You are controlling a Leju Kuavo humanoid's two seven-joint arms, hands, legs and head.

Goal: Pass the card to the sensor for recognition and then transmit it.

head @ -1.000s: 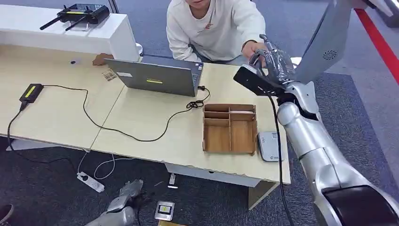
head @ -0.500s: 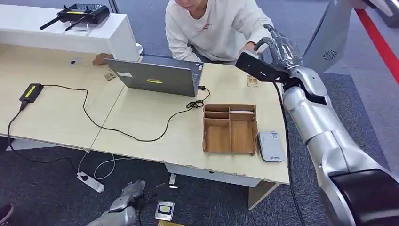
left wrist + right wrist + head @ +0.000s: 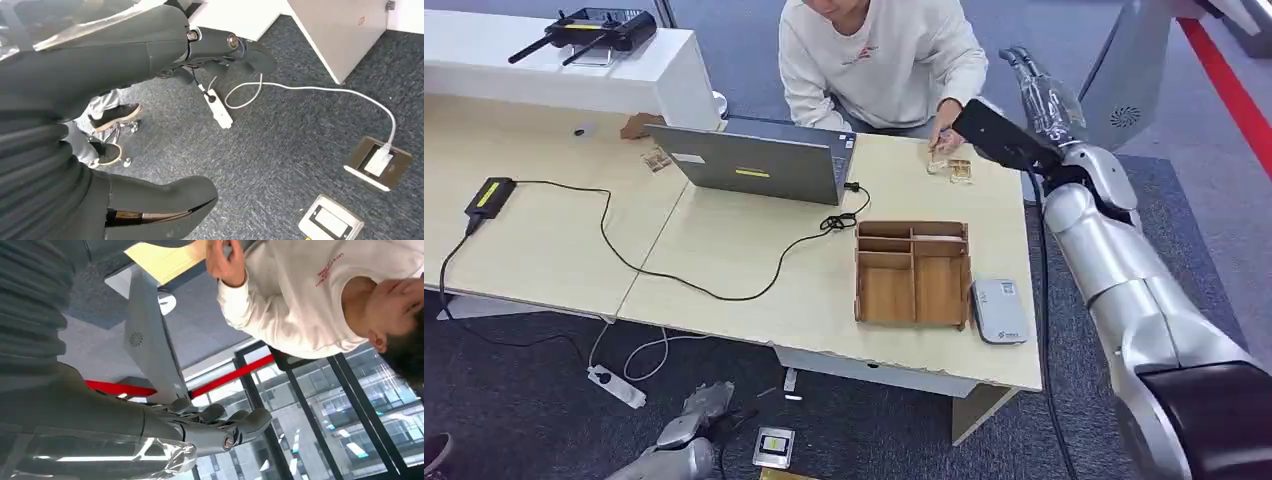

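Note:
My right hand [image 3: 1041, 92] is raised beyond the table's far right corner, fingers straight and apart, with nothing in it; its fingers [image 3: 216, 423] look the same in the right wrist view. A person's hand [image 3: 945, 112] holds a small pale card [image 3: 938, 165] down on the table, beside a second card [image 3: 961, 171]. The grey-white sensor [image 3: 1001, 311] lies flat near the table's front right edge. My left hand [image 3: 687, 437] hangs low beside the table over the floor, its fingers [image 3: 220, 46] spread and empty.
A wooden compartment tray [image 3: 913, 272] stands just left of the sensor. An open laptop [image 3: 759, 164] with a black cable [image 3: 674, 275] sits mid-table. The person in a white top [image 3: 879, 55] sits behind the table. A power strip [image 3: 617, 387] lies on the carpet.
My right hand has drawn back to the right and upward, away from the person's hand. The person's hand has come down to the table with a card, next to the other one.

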